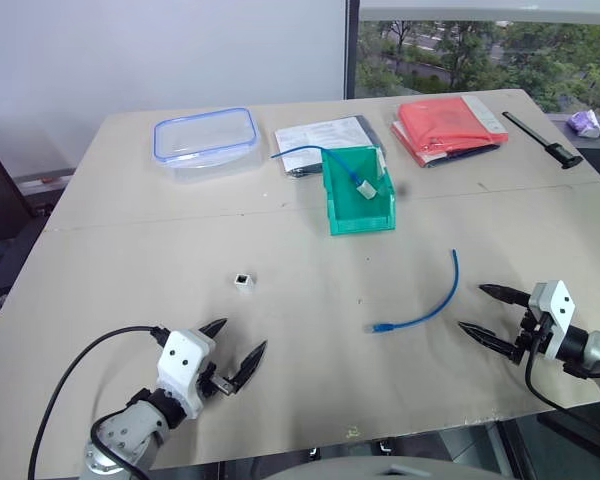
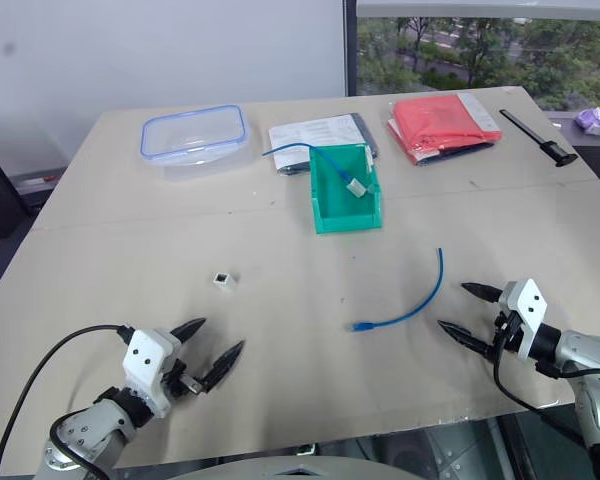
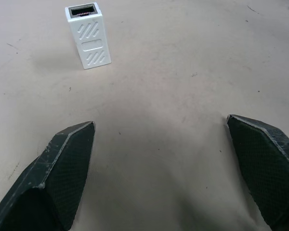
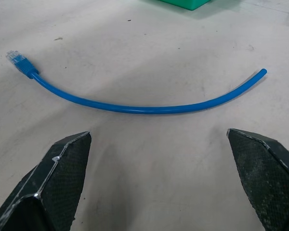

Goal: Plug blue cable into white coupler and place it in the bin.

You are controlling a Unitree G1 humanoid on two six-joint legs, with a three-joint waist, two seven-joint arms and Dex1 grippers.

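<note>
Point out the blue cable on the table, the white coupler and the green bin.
blue cable (image 1: 432, 307): left eye view, middle of its curve.
white coupler (image 1: 242, 281): left eye view, its top face.
green bin (image 1: 362, 218): left eye view, its low front wall.

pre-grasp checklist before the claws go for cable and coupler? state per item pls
1. Left claw open, nothing held: ok.
2. Right claw open, nothing held: ok.
3. Blue cable loose on the table, plug end free: ok.
4. White coupler standing alone, ahead of left claw: ok.
5. Bin free for the drop: not ok, another cable with a coupler already lies in it.
6. Cable plugged into coupler: not ok, apart.
</note>
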